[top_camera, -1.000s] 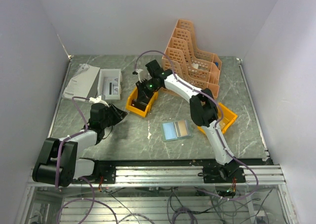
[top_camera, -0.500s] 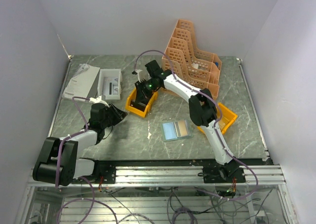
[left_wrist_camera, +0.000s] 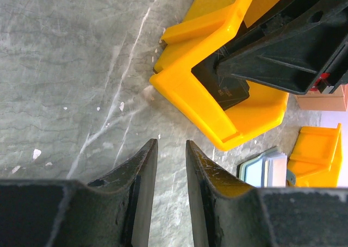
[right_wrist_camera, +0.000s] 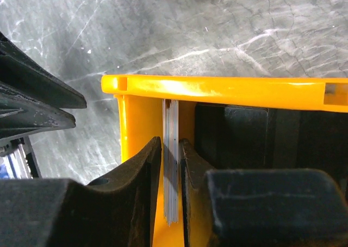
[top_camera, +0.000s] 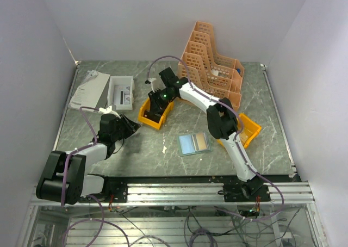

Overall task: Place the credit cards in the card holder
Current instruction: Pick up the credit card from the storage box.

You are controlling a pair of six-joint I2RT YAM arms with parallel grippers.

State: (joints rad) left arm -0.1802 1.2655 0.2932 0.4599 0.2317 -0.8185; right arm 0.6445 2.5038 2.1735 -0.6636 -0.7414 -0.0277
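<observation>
The thin, pale credit cards [right_wrist_camera: 171, 162] stand on edge as one tight stack inside the open-topped yellow plastic bin [right_wrist_camera: 217, 86], against its end wall, a little left of centre in my right wrist view. My right tool [right_wrist_camera: 170, 142] reaches down into that bin with one black finger on each side of the stack. The fingers sit very near the cards, but I cannot tell whether they are pinching the stack or standing just clear of it. To the right of the cards the bin holds something black [right_wrist_camera: 244, 133] that I cannot make out.

The soft grey-green card holder [top_camera: 194, 143] lies opened flat on the marbled grey bench [top_camera: 157, 154], just below the centre of the top view. Its bluish half is on the left and its tan half on the right, and it lies apart from the bin.

My left tool [left_wrist_camera: 171, 144] hangs above bare bench at the lower left of the top view. Its fingers are slightly spread and nothing is between them.

A second yellow bin [top_camera: 251, 128] sits right of the card holder. A peach lattice file rack [top_camera: 215, 62] stands at the upper centre. A white rectangular box [top_camera: 122, 92] and white papers [top_camera: 89, 89] lie at the upper left.
</observation>
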